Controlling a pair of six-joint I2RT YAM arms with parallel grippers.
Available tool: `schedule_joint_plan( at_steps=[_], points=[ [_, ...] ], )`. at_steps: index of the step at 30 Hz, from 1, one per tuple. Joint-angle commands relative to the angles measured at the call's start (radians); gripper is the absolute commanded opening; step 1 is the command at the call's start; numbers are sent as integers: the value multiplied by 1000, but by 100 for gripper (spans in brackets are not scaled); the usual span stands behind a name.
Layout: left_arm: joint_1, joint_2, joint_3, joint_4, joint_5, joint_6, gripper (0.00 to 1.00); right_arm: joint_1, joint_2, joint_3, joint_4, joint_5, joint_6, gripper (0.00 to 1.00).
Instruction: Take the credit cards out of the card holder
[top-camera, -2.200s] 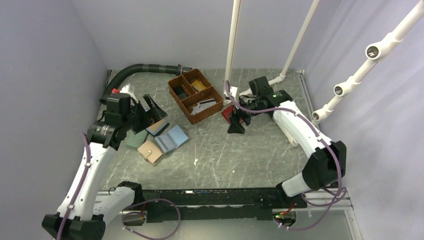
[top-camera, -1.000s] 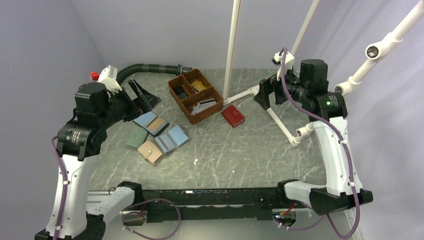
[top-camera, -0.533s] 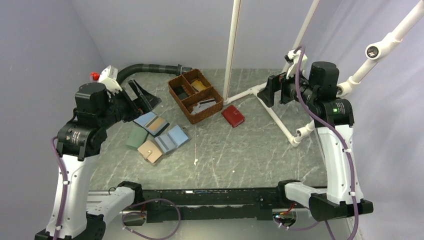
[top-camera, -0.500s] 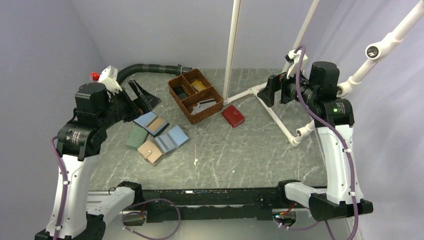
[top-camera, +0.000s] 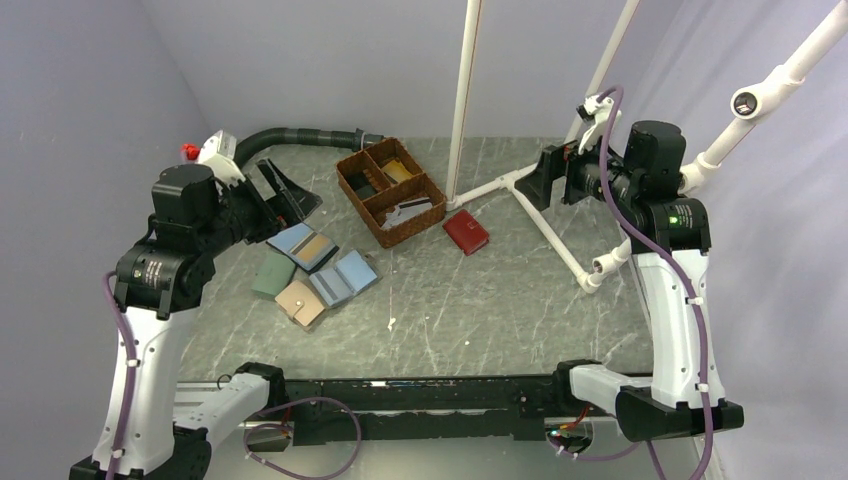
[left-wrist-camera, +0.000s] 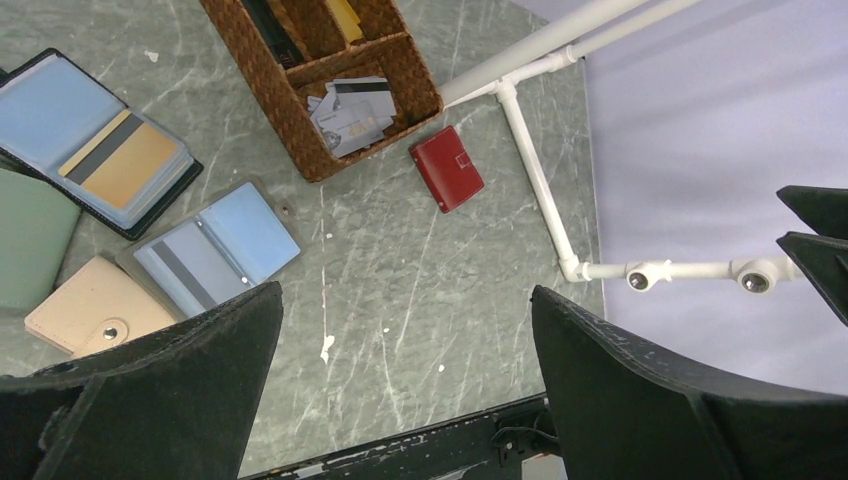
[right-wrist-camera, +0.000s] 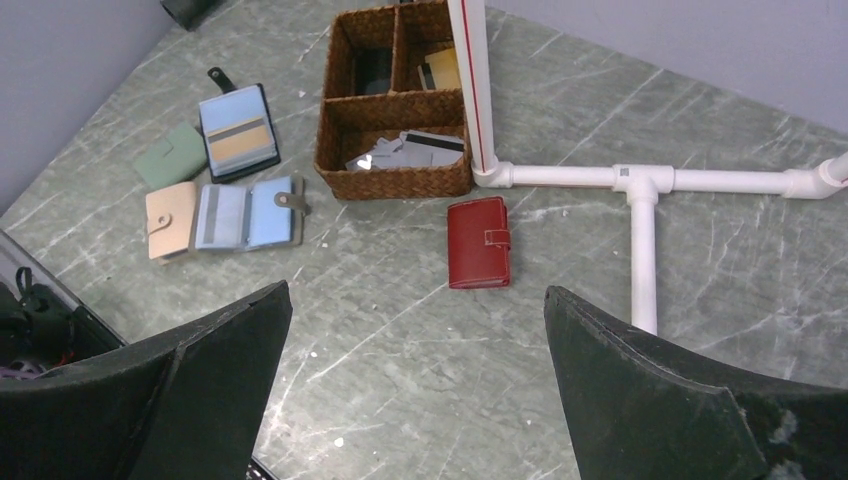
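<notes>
The card holder (top-camera: 343, 280) lies open on the table, light blue inside with a small tab. It also shows in the left wrist view (left-wrist-camera: 250, 225) and the right wrist view (right-wrist-camera: 270, 213). A pale grey card with a dark stripe (right-wrist-camera: 211, 216) sits in one half of it (left-wrist-camera: 182, 270). More grey cards (right-wrist-camera: 410, 148) lie in the wicker basket. My left gripper (top-camera: 287, 195) is open and empty, raised above the wallets (left-wrist-camera: 405, 300). My right gripper (top-camera: 550, 177) is open and empty, high at the back right (right-wrist-camera: 415, 295).
A blue wallet with a tan panel (top-camera: 305, 247), a green wallet (top-camera: 271, 272) and a beige wallet (top-camera: 300, 302) lie round the holder. A red wallet (top-camera: 466, 232) lies by the wicker basket (top-camera: 366, 200). A white pipe frame (top-camera: 545, 225) crosses the right side. A black hose (top-camera: 290, 135) runs along the back left.
Both arms have lifted. The right gripper left the red wallet and rose up to the back right. The left gripper rose off the wallets. The things on the table have not moved.
</notes>
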Motion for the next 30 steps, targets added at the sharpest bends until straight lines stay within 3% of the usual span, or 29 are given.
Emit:
schedule_joint_plan(
  at_steps=[1,30],
  points=[
    [5,7,25,-3,-30,32,100,-8,0,9,52,-22,27,100],
    [5,66,76,-9,-82,118,99,-36,45,33,73,23,30,100]
  ],
)
